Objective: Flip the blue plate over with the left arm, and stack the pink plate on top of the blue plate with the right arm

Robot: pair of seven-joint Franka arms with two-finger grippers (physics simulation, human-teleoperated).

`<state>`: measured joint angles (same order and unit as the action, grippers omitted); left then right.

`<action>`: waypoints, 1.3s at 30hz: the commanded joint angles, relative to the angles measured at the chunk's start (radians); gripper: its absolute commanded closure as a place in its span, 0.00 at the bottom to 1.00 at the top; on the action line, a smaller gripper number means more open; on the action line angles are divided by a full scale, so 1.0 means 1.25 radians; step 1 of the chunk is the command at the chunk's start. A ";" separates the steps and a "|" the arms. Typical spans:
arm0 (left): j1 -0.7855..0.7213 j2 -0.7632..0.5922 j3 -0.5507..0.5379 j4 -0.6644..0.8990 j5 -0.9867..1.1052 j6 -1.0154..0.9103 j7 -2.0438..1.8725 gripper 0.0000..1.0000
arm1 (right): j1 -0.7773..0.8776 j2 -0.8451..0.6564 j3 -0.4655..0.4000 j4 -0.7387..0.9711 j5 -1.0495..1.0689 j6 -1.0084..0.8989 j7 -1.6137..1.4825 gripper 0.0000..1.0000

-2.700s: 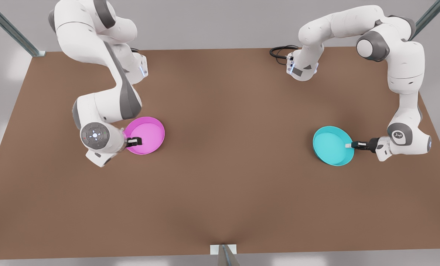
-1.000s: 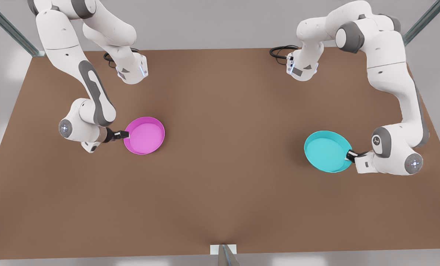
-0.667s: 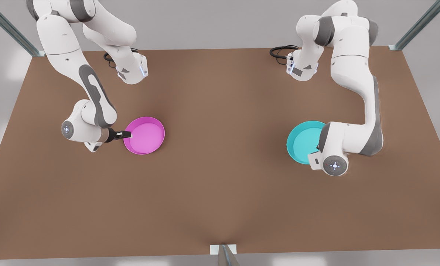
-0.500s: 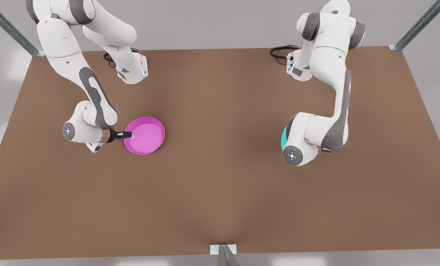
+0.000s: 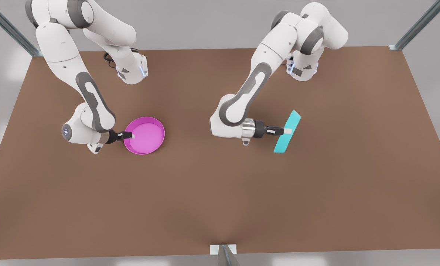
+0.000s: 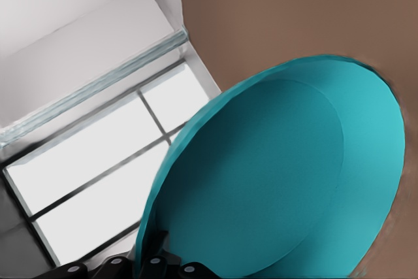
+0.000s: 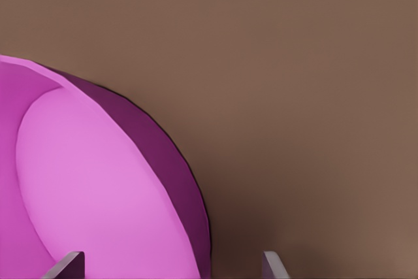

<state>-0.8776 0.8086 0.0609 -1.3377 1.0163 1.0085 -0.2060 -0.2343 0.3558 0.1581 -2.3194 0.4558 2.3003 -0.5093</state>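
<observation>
The blue plate [image 5: 287, 132], swung edge-on, is pinched by the left pincer [image 5: 283, 130]; the right pincer [image 5: 130, 135] stands open around the pink plate's rim.

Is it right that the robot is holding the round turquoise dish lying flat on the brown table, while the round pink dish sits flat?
Not quite. The left gripper holds the round turquoise dish tipped up on edge above the brown table, not lying flat; the front view shows it edge-on. The round pink dish does sit flat, with the right gripper at its rim.
</observation>
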 commanded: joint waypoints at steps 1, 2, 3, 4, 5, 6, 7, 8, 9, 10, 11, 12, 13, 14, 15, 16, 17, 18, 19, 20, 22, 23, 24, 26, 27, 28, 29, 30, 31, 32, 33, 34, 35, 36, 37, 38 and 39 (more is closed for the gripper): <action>-0.004 0.002 0.000 0.000 0.047 -0.003 -0.002 0.79 | 0.001 0.000 0.000 0.000 0.002 0.001 0.000 0.00; -0.015 0.019 0.000 0.000 0.072 -0.015 -0.013 0.79 | 0.005 0.004 0.001 0.000 0.006 0.003 0.000 0.00; -0.027 0.034 0.000 0.000 0.077 -0.025 -0.035 0.79 | 0.007 0.006 0.000 0.001 0.007 0.004 0.000 0.00; -0.042 0.049 0.002 -0.001 0.085 -0.035 -0.052 0.79 | 0.008 0.006 0.000 0.001 0.007 0.004 0.000 0.00; -0.051 0.059 0.000 -0.001 0.090 -0.043 -0.068 0.79 | 0.009 0.006 0.001 0.003 0.007 0.004 0.000 0.00; -0.061 0.073 0.002 -0.001 0.106 -0.058 -0.084 0.79 | 0.010 0.006 0.000 0.004 0.007 0.004 0.000 0.05; -0.072 0.084 0.002 -0.002 0.122 -0.069 -0.086 0.79 | 0.010 0.009 0.000 0.005 0.007 0.004 0.000 0.10; -0.080 0.097 0.002 -0.002 0.123 -0.079 -0.109 0.79 | 0.010 0.011 0.000 0.006 0.007 0.004 -0.002 0.29; -0.082 0.107 0.000 -0.002 0.126 -0.088 -0.125 0.79 | 0.011 0.011 0.001 0.006 0.007 0.004 -0.002 0.35; -0.082 0.118 0.000 -0.002 0.127 -0.097 -0.146 0.79 | 0.011 0.011 0.000 0.006 0.007 0.004 -0.002 0.35; -0.083 0.127 0.000 -0.002 0.136 -0.102 -0.165 0.79 | 0.011 0.011 0.000 0.006 0.007 0.004 -0.002 0.35; -0.085 0.139 -0.001 -0.002 0.144 -0.113 -0.180 0.79 | 0.011 0.011 0.000 0.006 0.007 0.004 -0.002 0.35; -0.100 0.150 -0.003 -0.002 0.143 -0.116 -0.195 0.79 | 0.011 0.011 0.001 0.006 0.007 0.004 -0.002 0.35; -0.113 0.164 -0.003 -0.001 0.140 -0.115 -0.197 0.79 | 0.011 0.011 0.000 0.006 0.007 0.004 -0.002 0.35; -0.120 0.174 -0.003 -0.001 0.142 -0.116 -0.206 0.79 | 0.012 0.012 0.000 0.007 0.007 0.004 -0.002 0.35; -0.125 0.184 -0.002 0.000 0.143 -0.116 -0.223 0.79 | 0.012 0.012 0.000 0.007 0.007 0.003 -0.002 0.35; -0.135 0.188 -0.002 0.000 0.145 -0.117 -0.228 0.79 | 0.011 0.012 0.000 0.007 0.007 0.003 -0.002 0.35; -0.141 0.193 -0.002 0.000 0.147 -0.117 -0.245 0.79 | 0.011 0.012 0.001 0.007 0.007 0.003 -0.004 0.35; -0.143 0.200 -0.002 0.000 0.145 -0.117 -0.250 0.79 | 0.012 0.012 0.000 0.007 0.007 0.003 -0.004 0.35; -0.148 0.206 -0.002 0.000 0.145 -0.121 -0.257 0.79 | 0.011 0.012 0.000 0.007 0.007 0.003 -0.007 0.35; -0.151 0.213 -0.003 0.000 0.143 -0.128 -0.257 0.79 | 0.010 0.012 0.001 0.006 0.007 0.003 -0.009 0.38; -0.151 0.215 -0.003 0.001 0.143 -0.128 -0.257 0.79 | 0.010 0.012 0.000 0.007 0.007 0.003 -0.009 0.39; -0.152 0.221 -0.003 0.010 0.142 -0.131 -0.257 0.79 | 0.010 0.012 0.000 0.007 0.007 0.003 -0.009 0.40; -0.153 0.231 -0.003 0.016 0.143 -0.134 -0.257 0.79 | 0.011 0.012 0.000 0.007 0.007 0.004 -0.010 0.44; -0.170 0.237 -0.003 0.017 0.142 -0.135 -0.257 0.79 | 0.012 0.012 0.000 0.007 0.007 0.004 -0.010 0.46; -0.172 0.244 -0.003 0.027 0.139 -0.136 -0.257 0.79 | 0.012 0.016 0.000 0.009 0.007 0.004 -0.010 0.46; -0.174 0.250 -0.003 0.033 0.138 -0.136 -0.257 0.79 | 0.011 0.016 0.000 0.009 0.007 0.004 -0.010 0.46; -0.174 0.254 -0.003 0.034 0.137 -0.136 -0.257 0.79 | 0.011 0.016 0.000 0.009 0.007 0.004 -0.010 0.49; -0.174 0.255 -0.003 0.034 0.137 -0.136 -0.257 0.79 | 0.012 0.016 0.000 0.009 0.007 0.004 -0.010 0.53; -0.174 0.258 -0.003 0.034 0.137 -0.136 -0.257 0.79 | 0.012 0.016 0.000 0.009 0.006 0.004 -0.010 0.56; -0.174 0.261 -0.005 0.034 0.137 -0.136 -0.257 0.79 | 0.012 0.016 0.000 0.009 0.007 0.004 -0.012 0.59; -0.174 0.262 -0.005 0.034 0.136 -0.136 -0.257 0.79 | 0.012 0.016 0.000 0.009 0.007 0.004 -0.016 0.63; -0.174 0.264 -0.005 0.034 0.136 -0.136 -0.257 0.79 | 0.012 0.016 0.000 0.009 0.007 0.004 -0.016 0.63; -0.173 0.265 -0.009 0.034 0.136 -0.136 -0.257 0.68 | 0.012 0.017 0.000 0.009 0.007 0.004 -0.017 0.63; -0.172 0.272 -0.009 0.059 0.116 -0.134 -0.257 0.20 | 0.012 0.017 0.000 0.010 0.007 0.004 -0.016 0.63; -0.172 0.278 -0.009 0.064 0.111 -0.135 -0.257 0.16 | 0.012 0.017 0.000 0.009 0.007 0.004 -0.016 0.63; -0.173 0.280 -0.009 0.064 0.109 -0.136 -0.259 0.00 | 0.012 0.017 0.000 0.009 0.007 0.004 -0.017 0.62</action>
<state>-1.0937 1.1582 0.0491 -1.2579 1.1811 0.8391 -0.5333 -0.2194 0.3774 0.1580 -2.3086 0.4646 2.3056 -0.5295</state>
